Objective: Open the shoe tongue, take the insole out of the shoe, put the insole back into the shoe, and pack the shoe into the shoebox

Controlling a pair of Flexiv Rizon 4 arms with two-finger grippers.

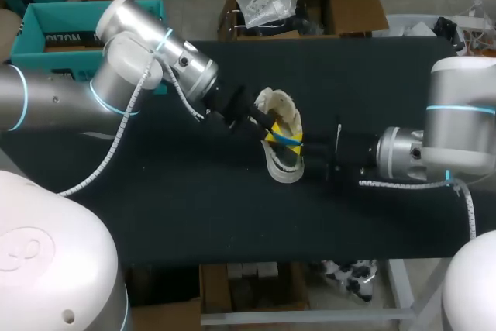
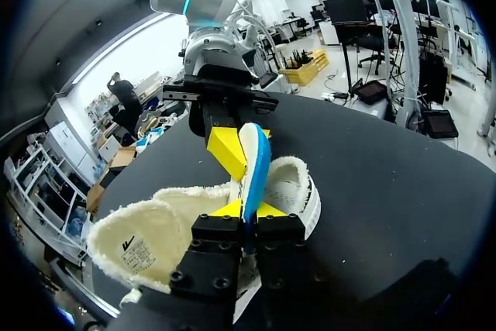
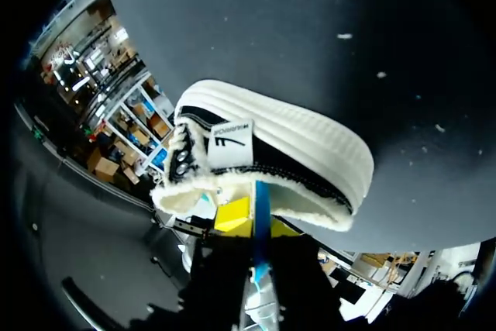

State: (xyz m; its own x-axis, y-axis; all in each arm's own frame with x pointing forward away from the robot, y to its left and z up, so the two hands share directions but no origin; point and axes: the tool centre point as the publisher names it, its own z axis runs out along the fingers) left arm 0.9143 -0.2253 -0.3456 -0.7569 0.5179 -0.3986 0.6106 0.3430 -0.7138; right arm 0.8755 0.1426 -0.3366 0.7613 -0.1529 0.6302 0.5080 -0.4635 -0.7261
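Shoe [image 1: 284, 168] stands upright on the black desk [image 1: 170, 207], mid-desk, right under both claws. It has a cream fleece lining, a black upper and a white ribbed sole.

Left claw [image 1: 271, 132] comes in over the shoe's opening. In its wrist view the left claw [image 2: 249, 208] has both yellow tips pressed against the insole [image 2: 254, 162], one on each face, so it is closed on the insole with only that thickness between the fingers. The insole stands on edge, white with a blue rim, and runs straight ahead of the claw and up out of the shoe [image 2: 298, 187]. A fleece flap [image 2: 139, 242] with a printed label is spread out beside this claw, on the desk [image 2: 387, 191].

Right claw [image 1: 301, 143] meets it from the opposite side, just past the shoe. From the left wrist it shows as the right claw [image 2: 236, 145] directly ahead, one yellow finger flat against the insole and the other mostly hidden behind it. Its own wrist view settles that: the right claw [image 3: 260, 221] has yellow tips on both sides of the blue insole [image 3: 262, 203] edge, pinched shut on it.

Ahead of the right claw the shoe [image 3: 287, 149] shows its side and a white label patch, resting on the desk [image 3: 271, 29]. In the head view the insole [image 1: 285, 138] is a short blue strip between the two claws, above the shoe's opening.
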